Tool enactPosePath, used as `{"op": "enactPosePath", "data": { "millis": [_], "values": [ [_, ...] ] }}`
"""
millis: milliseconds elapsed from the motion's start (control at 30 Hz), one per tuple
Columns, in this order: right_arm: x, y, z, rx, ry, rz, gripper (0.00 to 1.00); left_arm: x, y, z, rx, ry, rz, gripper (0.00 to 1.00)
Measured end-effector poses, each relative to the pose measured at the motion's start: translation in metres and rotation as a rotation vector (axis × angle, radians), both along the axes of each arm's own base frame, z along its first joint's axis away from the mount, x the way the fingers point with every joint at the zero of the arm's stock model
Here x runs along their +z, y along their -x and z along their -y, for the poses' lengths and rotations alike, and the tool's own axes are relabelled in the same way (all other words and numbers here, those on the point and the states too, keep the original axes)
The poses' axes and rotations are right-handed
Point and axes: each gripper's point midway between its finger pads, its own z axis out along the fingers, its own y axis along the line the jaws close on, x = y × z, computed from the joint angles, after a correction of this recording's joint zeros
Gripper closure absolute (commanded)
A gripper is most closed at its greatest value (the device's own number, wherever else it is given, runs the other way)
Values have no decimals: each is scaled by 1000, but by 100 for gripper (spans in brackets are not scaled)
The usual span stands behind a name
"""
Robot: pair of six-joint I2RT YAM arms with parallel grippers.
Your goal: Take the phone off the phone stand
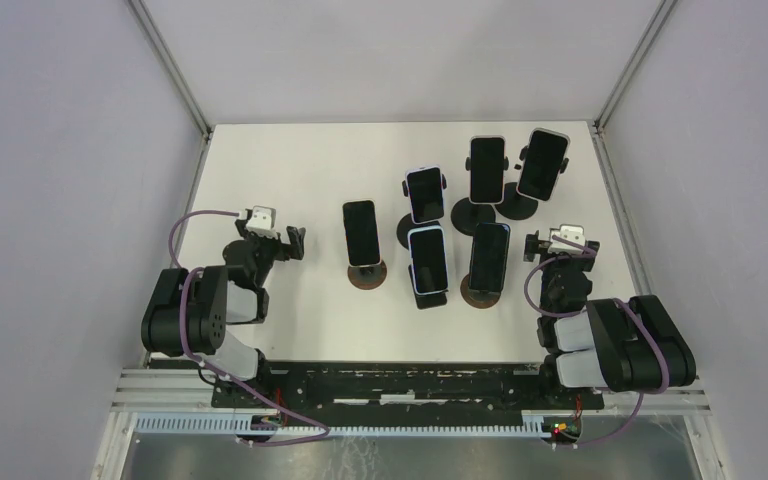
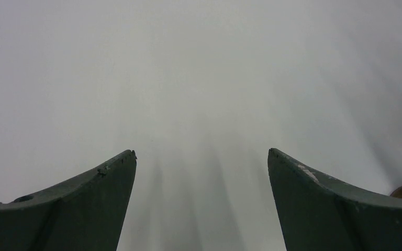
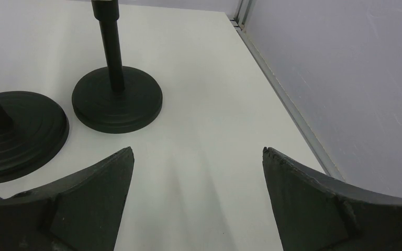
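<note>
A matt white table (image 1: 290, 160) fills a booth of pale grey walls (image 1: 60, 150), with slanted aluminium frame posts (image 1: 170, 65) at its far corners. Six black-screened smartphones sit in mostly round-based stands across the middle and right of the table, none lifted out. The leftmost phone (image 1: 361, 232) is on a brown-based stand (image 1: 367, 277), and the far right phone (image 1: 543, 163) is on a black-based stand (image 1: 518, 207). The left hand (image 2: 201, 159) is released over bare table near the left edge, with nothing between its dark fingers (image 2: 104, 198). At that view's right border a dark curve and a brownish patch are cut off and cannot be identified. The right hand (image 3: 199, 154) is likewise spread and empty near the right edge. Two black stand bases (image 3: 118, 107) lie beyond it, their posts cropped at the top.
</note>
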Motion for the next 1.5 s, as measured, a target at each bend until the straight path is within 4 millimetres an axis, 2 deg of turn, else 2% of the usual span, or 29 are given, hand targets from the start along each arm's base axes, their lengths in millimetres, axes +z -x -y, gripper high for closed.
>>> {"op": "enactPosePath", "data": {
  "millis": [1500],
  "values": [
    [-1,3,3,-19,-7,-13,2,2,2,-3,5,1,-6,0]
  ]
}}
